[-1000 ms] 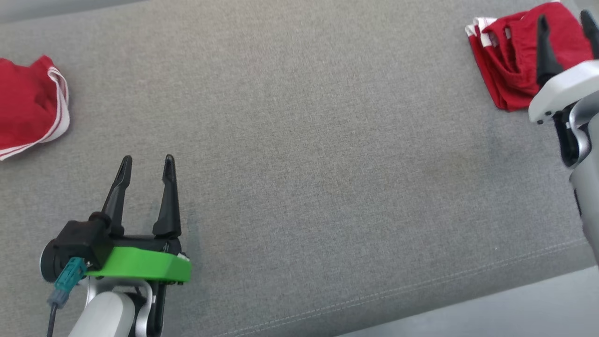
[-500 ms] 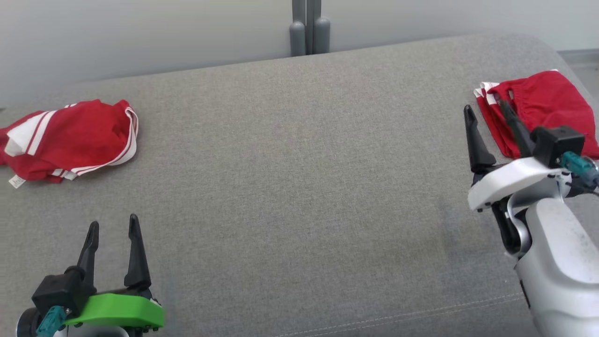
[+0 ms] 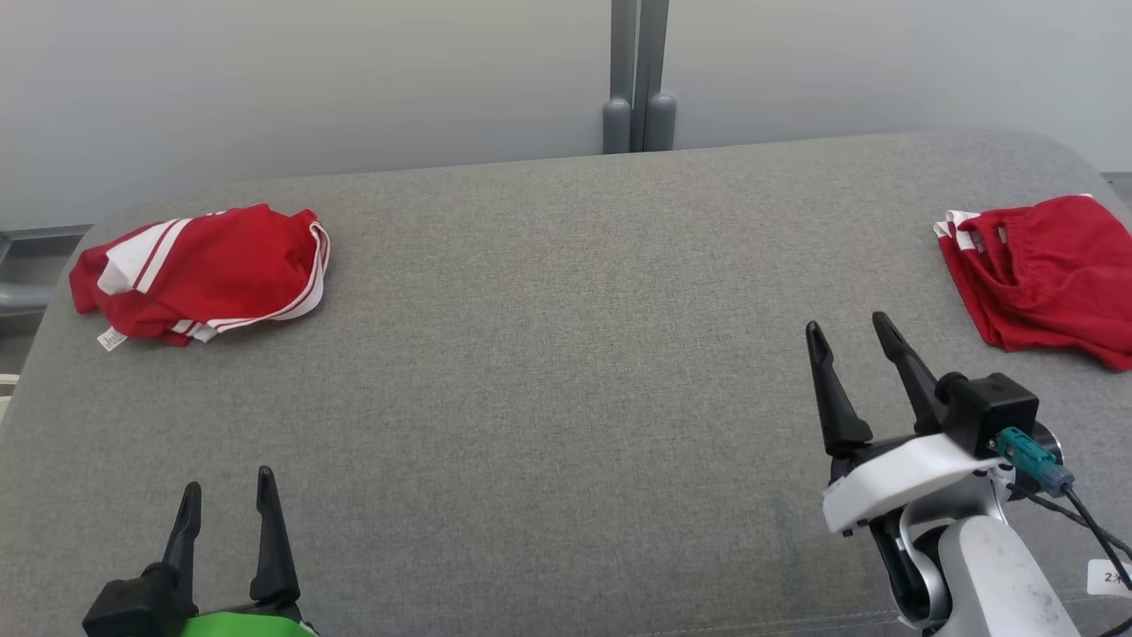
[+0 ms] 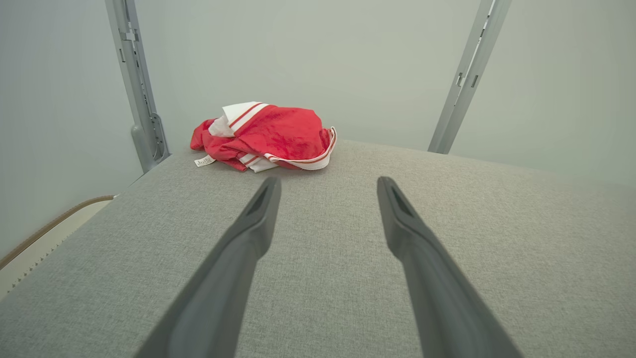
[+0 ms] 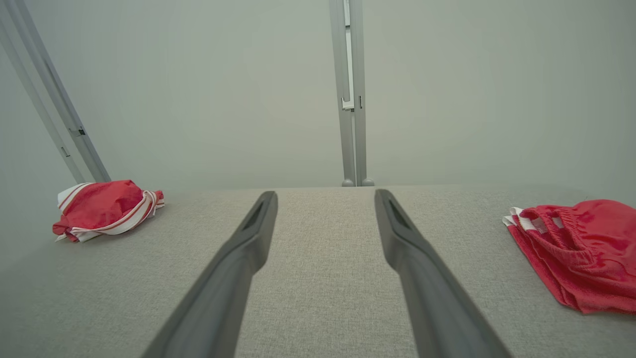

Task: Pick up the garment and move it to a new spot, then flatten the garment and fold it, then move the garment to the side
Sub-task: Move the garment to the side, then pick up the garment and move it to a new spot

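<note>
My left gripper [image 3: 227,482] and right gripper [image 3: 846,324] hang wide and empty over the cushion [image 3: 566,372]. The folded red shorts [image 3: 1048,265] seem set aside far right, so the crumpled red garment [image 3: 208,265], far left, is likely next.

Right garment [image 3: 1048,265] clipped by edge, tag [image 3: 110,339] unreadable

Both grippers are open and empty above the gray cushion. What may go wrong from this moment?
1. Two red garments look alike: the crumpled garment at the far left and the flatter garment at the right. The robot may take the wrong one.
2. The crumpled garment lies near a corner of the cushion, so a clumsy push by the left gripper might slide it off.
</note>
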`<state>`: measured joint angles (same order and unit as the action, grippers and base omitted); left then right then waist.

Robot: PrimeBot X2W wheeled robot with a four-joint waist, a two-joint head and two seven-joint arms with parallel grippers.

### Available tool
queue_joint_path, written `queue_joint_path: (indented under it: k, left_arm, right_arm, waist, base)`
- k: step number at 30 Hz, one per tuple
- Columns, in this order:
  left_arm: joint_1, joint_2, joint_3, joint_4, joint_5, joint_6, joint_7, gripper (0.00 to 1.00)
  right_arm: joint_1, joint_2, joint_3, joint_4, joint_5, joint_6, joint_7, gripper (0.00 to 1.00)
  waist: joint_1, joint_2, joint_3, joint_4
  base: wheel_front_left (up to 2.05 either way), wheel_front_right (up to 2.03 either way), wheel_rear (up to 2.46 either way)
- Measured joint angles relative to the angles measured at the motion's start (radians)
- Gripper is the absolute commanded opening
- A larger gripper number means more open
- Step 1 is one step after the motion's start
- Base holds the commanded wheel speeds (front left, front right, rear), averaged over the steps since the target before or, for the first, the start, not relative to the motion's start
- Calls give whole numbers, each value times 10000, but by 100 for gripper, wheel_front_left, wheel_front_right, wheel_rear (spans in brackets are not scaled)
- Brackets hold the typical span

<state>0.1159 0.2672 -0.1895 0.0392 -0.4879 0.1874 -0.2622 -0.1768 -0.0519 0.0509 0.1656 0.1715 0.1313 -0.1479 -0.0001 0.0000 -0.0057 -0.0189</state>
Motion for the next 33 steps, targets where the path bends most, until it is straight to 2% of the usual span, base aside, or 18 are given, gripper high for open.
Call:
queue_joint_path:
  k: [12,33]
  left_arm:
    - [73,-153,-140,65,230,-173,0,100]
    - [7,-63,-405,366,253,-263,102,100]
  right_arm:
    - [1379,23,332,-943,650,-2,94,100]
    - [1617,25,481,-725,894,-2,-50,100]
  waist:
    - [0,0,-184,296]
    - [0,0,-339,234]
  base:
    - [0,0,0]
    - [0,0,0]
